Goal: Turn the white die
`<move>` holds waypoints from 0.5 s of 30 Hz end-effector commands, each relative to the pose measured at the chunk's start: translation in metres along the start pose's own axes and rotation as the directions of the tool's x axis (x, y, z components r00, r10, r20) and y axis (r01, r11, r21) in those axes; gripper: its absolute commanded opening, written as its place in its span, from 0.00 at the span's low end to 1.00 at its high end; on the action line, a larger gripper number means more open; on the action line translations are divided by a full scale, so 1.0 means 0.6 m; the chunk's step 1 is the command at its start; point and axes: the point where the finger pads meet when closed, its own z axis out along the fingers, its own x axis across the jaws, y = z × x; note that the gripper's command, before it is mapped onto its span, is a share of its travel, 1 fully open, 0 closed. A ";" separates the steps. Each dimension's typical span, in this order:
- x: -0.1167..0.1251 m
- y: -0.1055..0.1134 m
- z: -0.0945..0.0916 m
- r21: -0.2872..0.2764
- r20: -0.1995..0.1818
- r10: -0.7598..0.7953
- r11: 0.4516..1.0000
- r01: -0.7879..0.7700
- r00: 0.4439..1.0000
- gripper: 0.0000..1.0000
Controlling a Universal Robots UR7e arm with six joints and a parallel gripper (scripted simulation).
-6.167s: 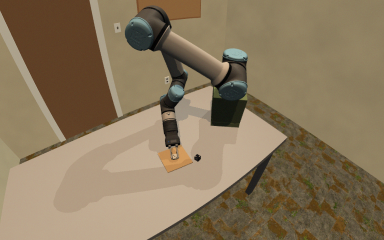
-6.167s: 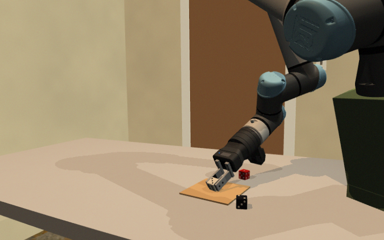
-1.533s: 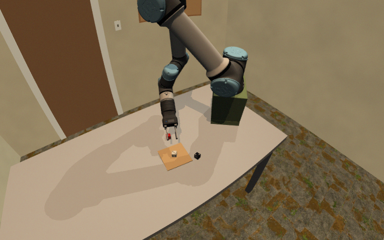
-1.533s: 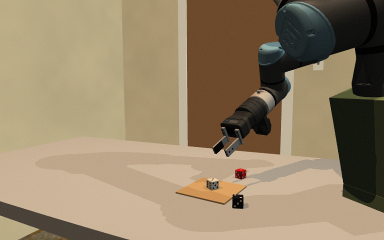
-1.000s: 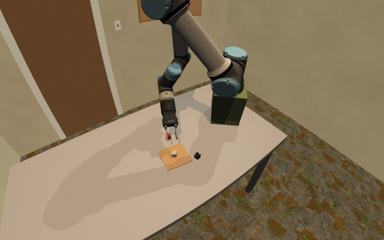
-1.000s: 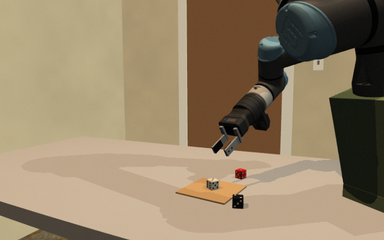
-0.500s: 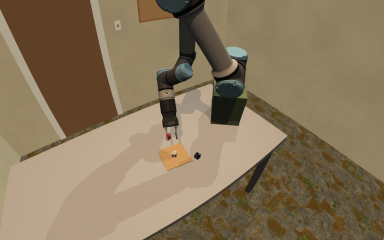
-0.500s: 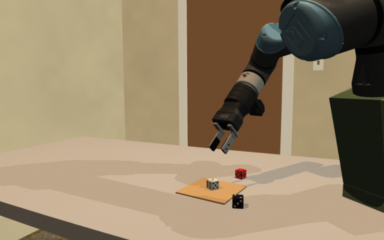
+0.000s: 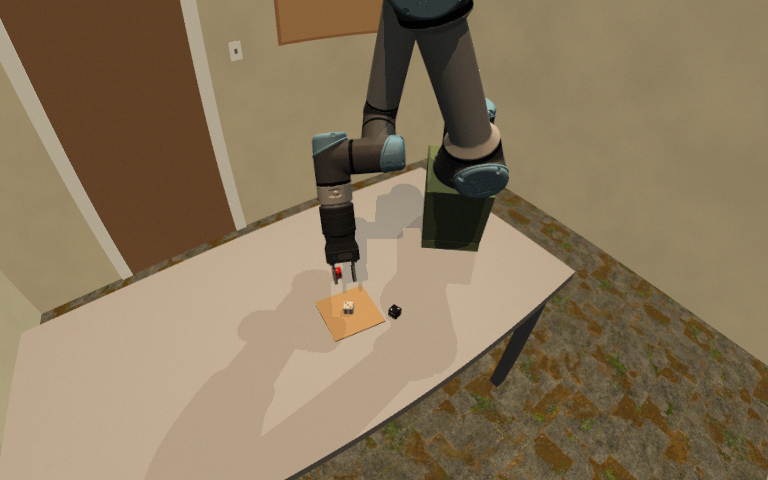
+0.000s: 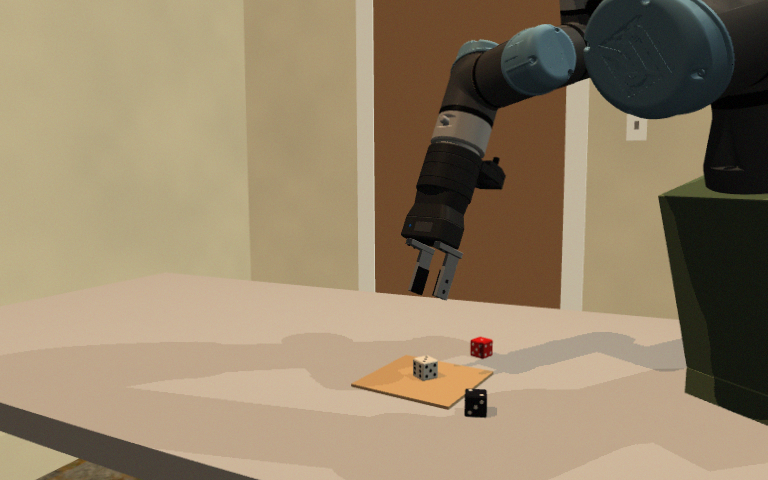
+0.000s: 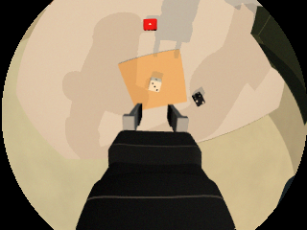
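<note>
The white die (image 10: pixel 424 367) lies flat near the middle of the orange mat (image 10: pixel 423 382), fully on it; it also shows in the top view (image 9: pixel 348 307) and the wrist view (image 11: pixel 155 83). I cannot read its top face for certain. My gripper (image 10: pixel 431 283) hangs open and empty well above the table, up and behind the mat. It also shows in the top view (image 9: pixel 344 276) and in the wrist view (image 11: pixel 153 115).
A red die (image 10: pixel 480 346) lies on the table just behind the mat, also in the wrist view (image 11: pixel 150 25). A black die (image 10: pixel 475 402) lies on the table off the mat's near right corner. The dark green robot pedestal (image 10: pixel 724 300) stands at the right.
</note>
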 end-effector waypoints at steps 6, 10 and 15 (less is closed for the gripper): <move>0.002 0.020 -0.002 0.250 0.003 0.009 0.968 -0.010 1.000 0.79; 0.001 0.026 -0.003 0.304 0.003 0.010 0.952 -0.010 1.000 0.79; 0.001 0.032 -0.004 0.367 0.003 0.010 0.930 -0.010 1.000 0.79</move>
